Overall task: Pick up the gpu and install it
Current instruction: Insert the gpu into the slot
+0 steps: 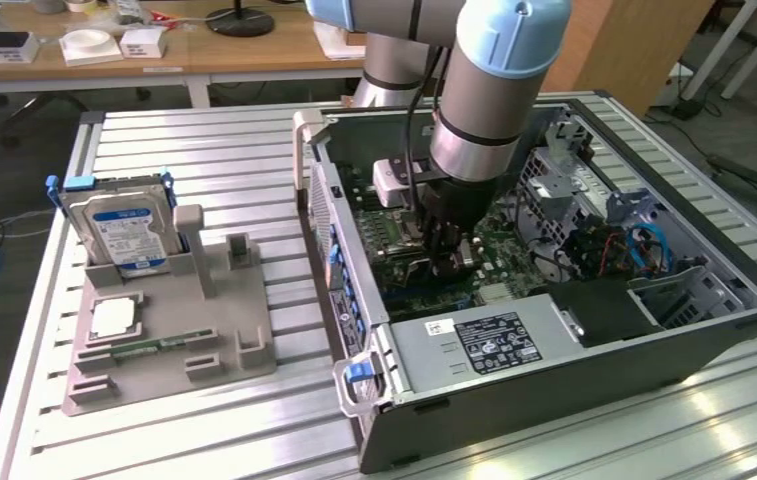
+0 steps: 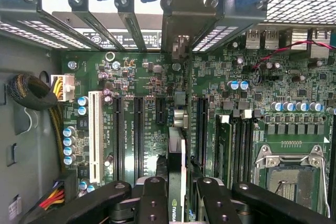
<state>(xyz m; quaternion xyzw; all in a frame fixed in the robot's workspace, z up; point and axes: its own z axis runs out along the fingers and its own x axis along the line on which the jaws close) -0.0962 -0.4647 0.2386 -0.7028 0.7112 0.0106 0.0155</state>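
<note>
Dark gpu, logo unreadable, in pincer.

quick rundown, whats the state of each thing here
gpu: held edge-on by the hand, upright over the motherboard slots, its metal bracket up at the rear slot openings
hand: shut on the gpu, lowered inside the case
computer case: lying on its side, side panel off
hard drive: standing upright in the grey holder
grey holder: one upright slot beside the hard drive is vacant
cpu socket: no chip in it
</note>
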